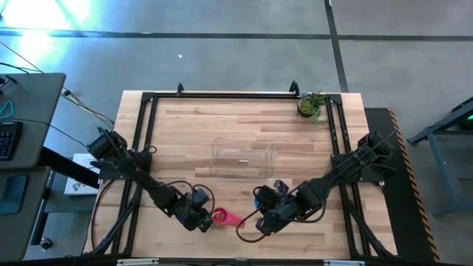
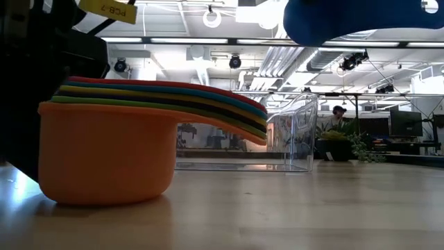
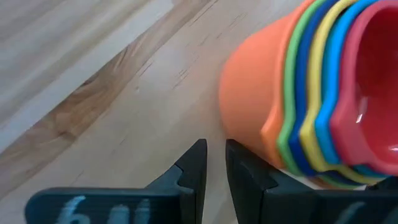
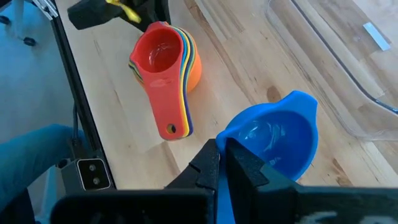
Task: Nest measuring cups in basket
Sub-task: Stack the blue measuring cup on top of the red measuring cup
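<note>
A nested stack of measuring cups (image 1: 220, 216) stands on its orange outer cup's base (image 2: 104, 160) near the table's front edge. Its handles (image 4: 171, 118) point toward my right gripper. My left gripper (image 3: 214, 163) is low beside the stack's left side, with a narrow gap between the fingers and only bare wood showing in it. My right gripper (image 4: 222, 155) hovers to the right of the stack, shut on a blue cup (image 4: 273, 140). The clear basket (image 1: 242, 159) sits mid-table, behind both grippers. My left gripper: one finger (image 3: 249, 177) stands right against the orange cup's wall (image 3: 249, 93); whether it touches, I cannot tell. My right gripper pinches the blue cup's handle (image 4: 222, 193) between its two fingers, slanting down from the table's right. The bowl sticks out ahead of the fingers, mouth up, lifted clear of the table (image 2: 361, 17).
A small potted plant (image 1: 312, 106) stands at the far right corner. Black frame rails (image 1: 140, 148) run along the table's left, right and far edges. A dark cable (image 1: 247, 230) loops from my right gripper, above the wood.
</note>
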